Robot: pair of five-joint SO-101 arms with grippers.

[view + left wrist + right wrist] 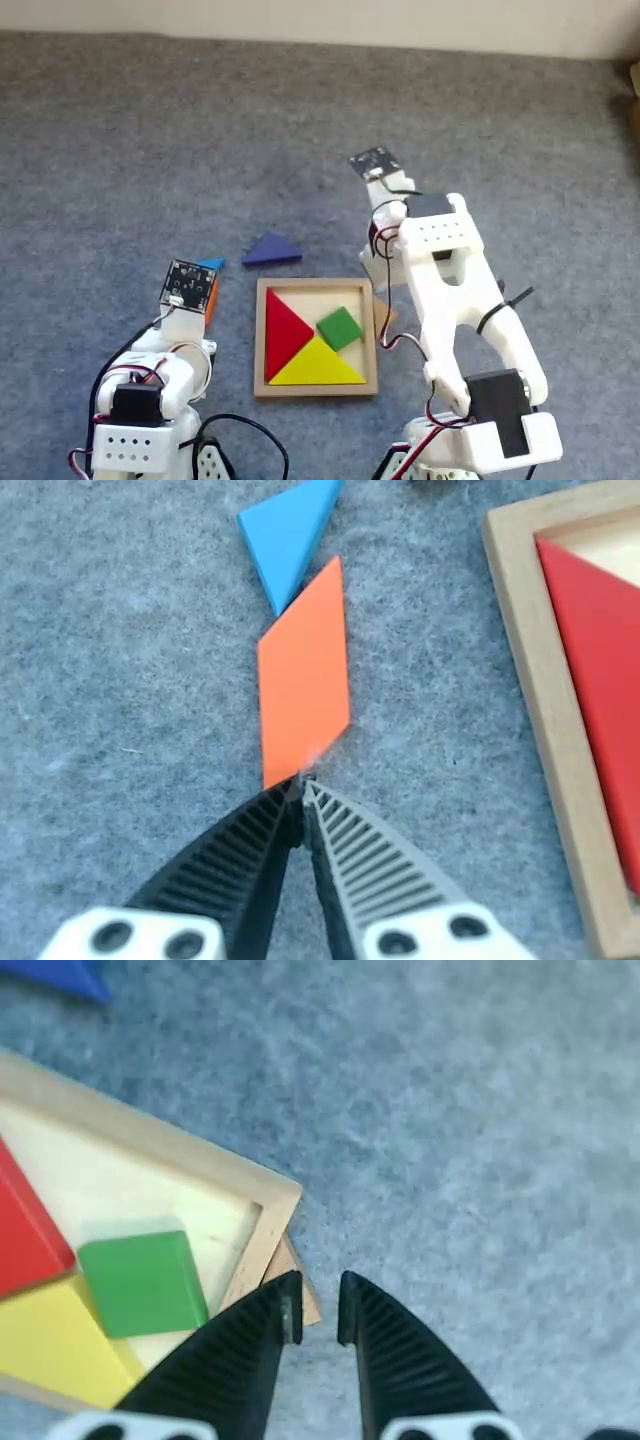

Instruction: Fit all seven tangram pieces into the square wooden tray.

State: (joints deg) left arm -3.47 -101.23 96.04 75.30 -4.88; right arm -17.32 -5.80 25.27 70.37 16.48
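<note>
Left hand (302,792): closed to a thin slit, tips at the near corner of the orange parallelogram (303,685). Whether they pinch that corner, I cannot tell.
Right hand (318,1308): narrow, a small gap between the tips, holding nothing. It is poised over a tan piece (292,1260) that lies against the tray's outer corner.
Orange parallelogram: flat on the desk (120,130), just beside the tray (525,680). Its far corner nearly touches the light blue triangle (290,530).
Tray: it holds the red triangle (600,630), the yellow triangle (50,1345) and the green square (143,1282), which sits tilted. Bare wood shows along its far side.
Dark blue triangle (272,250): loose on the desk, just beyond the tray's far rim.
Handling: the pieces look like thin, stiff, light painted wood that would likely slide on the grey felt. The flat faces offer no grip, so taking opposite edges near the middle seems surest. A corner pinch would probably let a piece swing.
Views: the left wrist view gives the fingertip-to-corner meeting, which the high view hides under the wrist. The right wrist view makes the tan piece plain, while from above it is a sliver behind the arm. The high view sets out where all the pieces lie.
</note>
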